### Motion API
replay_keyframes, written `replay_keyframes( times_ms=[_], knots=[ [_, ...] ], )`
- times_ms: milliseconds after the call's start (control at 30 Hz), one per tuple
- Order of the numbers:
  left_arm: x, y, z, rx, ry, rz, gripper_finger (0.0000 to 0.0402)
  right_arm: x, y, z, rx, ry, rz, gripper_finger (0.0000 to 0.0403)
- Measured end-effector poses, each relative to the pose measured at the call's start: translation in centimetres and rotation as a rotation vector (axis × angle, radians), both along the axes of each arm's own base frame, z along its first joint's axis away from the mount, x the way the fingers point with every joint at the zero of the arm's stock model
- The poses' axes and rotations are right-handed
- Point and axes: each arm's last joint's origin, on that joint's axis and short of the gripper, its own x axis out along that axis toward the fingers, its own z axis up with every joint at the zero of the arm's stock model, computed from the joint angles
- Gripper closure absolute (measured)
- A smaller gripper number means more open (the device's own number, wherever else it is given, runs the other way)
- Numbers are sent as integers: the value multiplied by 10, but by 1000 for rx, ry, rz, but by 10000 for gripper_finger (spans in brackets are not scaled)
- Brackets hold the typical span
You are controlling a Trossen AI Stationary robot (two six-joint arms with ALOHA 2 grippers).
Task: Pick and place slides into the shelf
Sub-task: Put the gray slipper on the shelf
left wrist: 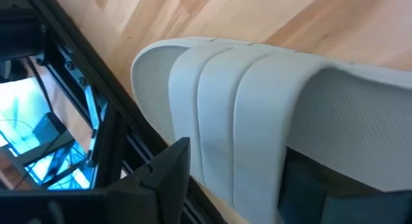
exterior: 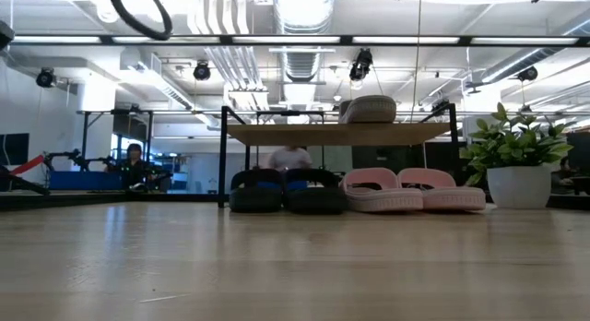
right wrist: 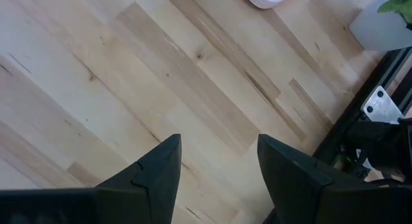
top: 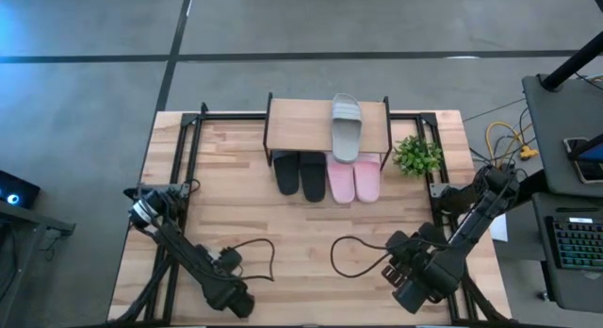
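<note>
One grey-green slide (left wrist: 257, 102) fills the left wrist view, with my left gripper (left wrist: 235, 166) part open around its strap at the table's near left corner (top: 236, 303); the high view does not show this slide. The other grey-green slide (top: 346, 127) lies on the shelf's plank top (top: 301, 125). Under the plank, the black pair (top: 300, 174) and the pale pink pair (top: 353, 180) rest with their soles on the table. My right gripper (top: 407, 292) is open over bare wood at the near right (right wrist: 219, 150). My left gripper does not yet hold the grey-green slide at its wide ribbed strap (left wrist: 212, 121). One finger (left wrist: 164, 179) shows outside the strap's toe-side edge; the other is hidden behind the strap. Whether the slide is lifted or rests on the table, I cannot tell.
A small potted plant (top: 417, 156) stands right of the shelf, its pot (right wrist: 386, 24) showing in the right wrist view. Loose black cables (top: 353, 257) loop on the table in front of both arms. The black frame rail (left wrist: 96, 114) runs along the table edge beside the slide at my left gripper.
</note>
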Motion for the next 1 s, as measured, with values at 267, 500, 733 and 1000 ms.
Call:
replay_keyframes(
  times_ms=[267, 500, 733, 1000],
  knots=[
    [-8, 6, -11, 26, 45, -48, 292, 1, 0, 0, -14, -26, -10, 207],
    [-7, 7, -9, 48, 21, -100, 391, 1, -1, 0, -15, -31, -19, 207],
    [0, 13, 33, 172, -197, -238, 399, 3, -2, 1, -47, -111, -66, 207],
    [15, 37, 102, 373, -628, -441, 400, 5, -4, 1, -62, -165, -114, 207]
  ],
)
